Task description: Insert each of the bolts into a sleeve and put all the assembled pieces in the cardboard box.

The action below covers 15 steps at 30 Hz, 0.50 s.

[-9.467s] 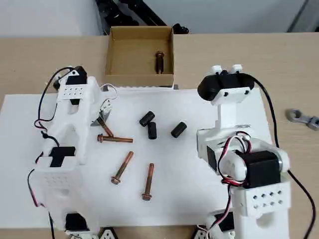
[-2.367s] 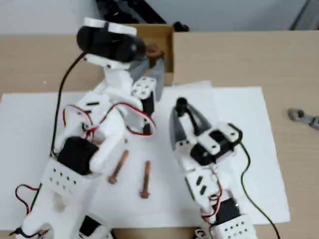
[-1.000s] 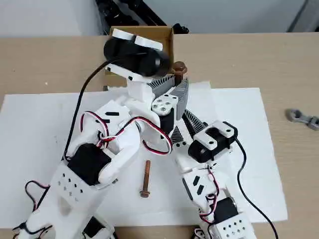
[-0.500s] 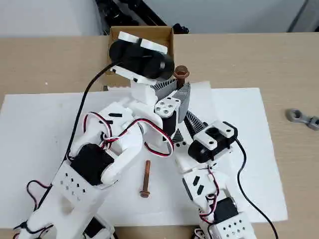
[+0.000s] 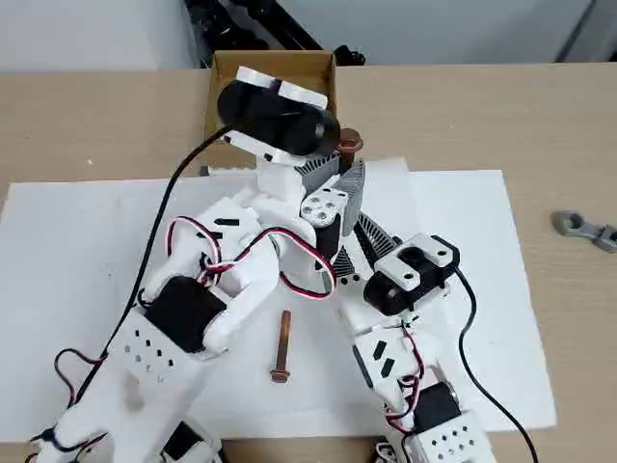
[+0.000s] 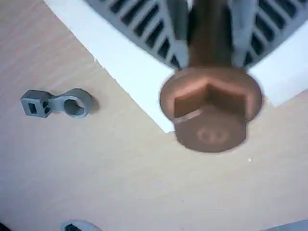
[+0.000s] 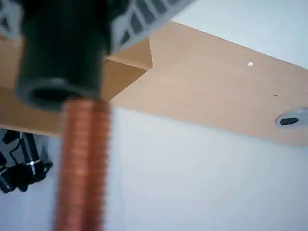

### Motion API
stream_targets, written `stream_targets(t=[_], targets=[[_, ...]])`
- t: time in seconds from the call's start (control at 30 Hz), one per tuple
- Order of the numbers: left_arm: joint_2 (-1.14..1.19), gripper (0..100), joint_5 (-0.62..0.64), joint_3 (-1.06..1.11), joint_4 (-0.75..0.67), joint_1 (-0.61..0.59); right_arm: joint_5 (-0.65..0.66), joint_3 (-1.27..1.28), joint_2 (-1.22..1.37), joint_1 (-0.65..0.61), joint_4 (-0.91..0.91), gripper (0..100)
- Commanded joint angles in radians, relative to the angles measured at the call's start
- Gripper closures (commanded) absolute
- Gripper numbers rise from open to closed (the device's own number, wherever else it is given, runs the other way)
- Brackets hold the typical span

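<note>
High view: cardboard box (image 5: 275, 60) mostly behind left arm (image 5: 241, 260), contents hidden.

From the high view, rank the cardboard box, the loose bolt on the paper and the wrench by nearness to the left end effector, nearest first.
From the left end effector:
1. cardboard box, just beyond it, toward the table's far side.
2. loose bolt, on the paper, back toward the arms' bases.
3. wrench, on bare table past the paper's edge.
</note>
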Motion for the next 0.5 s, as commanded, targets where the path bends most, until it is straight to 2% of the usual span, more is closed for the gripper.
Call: stream_targets(t=[0.0,0.27,0.47], targets=[[-0.005,100,-0.008,-0.008,-0.034,-0.006,-0.008,-0.017,-0.016,-0.008,0.002,99.4],[0.028,100,-0.009,0.008,-0.110,-0.063,-0.008,-0.017,-0.016,-0.008,0.002,99.4],[0.068,100,-0.008,0.004,-0.110,-0.054,-0.008,-0.017,-0.016,-0.008,0.002,99.4]])
